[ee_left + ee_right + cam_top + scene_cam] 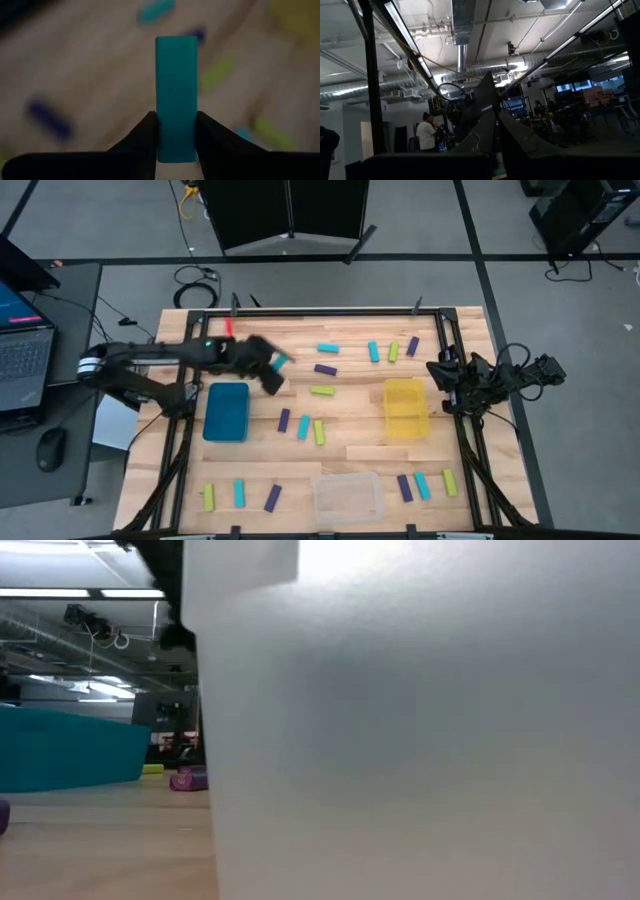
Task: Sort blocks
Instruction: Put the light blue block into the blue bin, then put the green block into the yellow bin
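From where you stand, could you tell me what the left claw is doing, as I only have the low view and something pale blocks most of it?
Observer: The left claw is shut on a cyan block, lifted above the table.
Operator: Thank you. Where is it relative to the teal bin?
Observer: In the high view it hangs just beyond the teal bin's far right corner.
Operator: And the right claw?
Observer: The right arm waits folded at the table's right edge, its claw shut and empty, pointing at the ceiling.

We see the right claw (496,117) closed, pointing at ceiling pipes (460,30), with a person (426,134) at lower left.
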